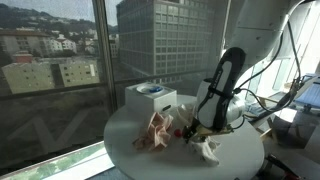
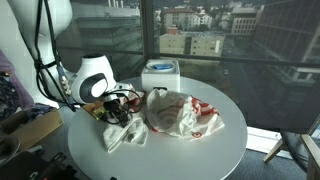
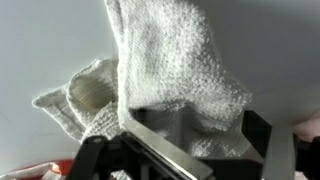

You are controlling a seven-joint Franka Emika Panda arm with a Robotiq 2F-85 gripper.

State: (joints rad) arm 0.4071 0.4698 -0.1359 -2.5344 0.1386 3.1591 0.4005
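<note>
A white knitted cloth [image 3: 165,60] lies crumpled on the round white table [image 2: 200,155]. It shows in both exterior views [image 1: 208,150] [image 2: 125,135]. My gripper [image 3: 195,135] is down at the cloth, with its fingers apart and one on each side of a fold of it. The gripper is seen over the table in both exterior views [image 1: 197,133] [image 2: 117,113]. Whether the fingers press the cloth is not clear.
A crumpled pale plastic bag with red print [image 2: 180,115] lies in the table's middle, also in an exterior view [image 1: 155,130]. A white box with a white round dish holding something blue on top [image 1: 150,97] [image 2: 160,72] stands at the window side. Large windows run behind the table.
</note>
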